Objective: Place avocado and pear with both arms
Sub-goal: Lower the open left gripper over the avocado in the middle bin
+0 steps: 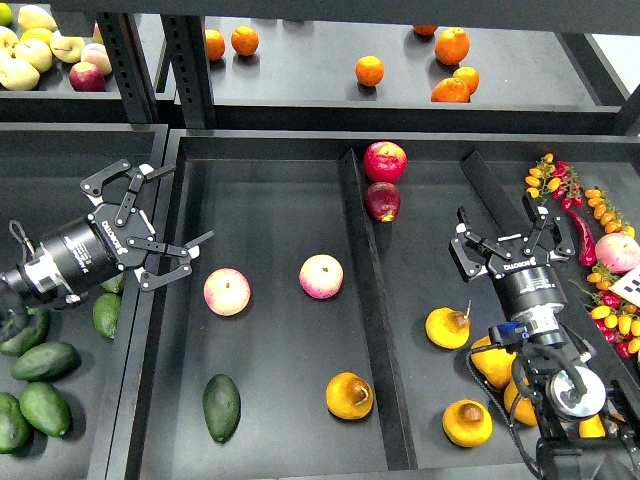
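A dark green avocado lies near the front left of the middle tray compartment. An orange-yellow pear with a brown patch lies to its right, close to the divider. My left gripper is open and empty over the tray's left rim, up and left of the avocado. My right gripper is open and empty over the right compartment, up and right of the pear.
Two pink-yellow peaches lie mid-tray. Red apples sit by the divider's far end. More pears lie in the right compartment, more avocados in the left bin. Oranges are on the shelf; peppers at right.
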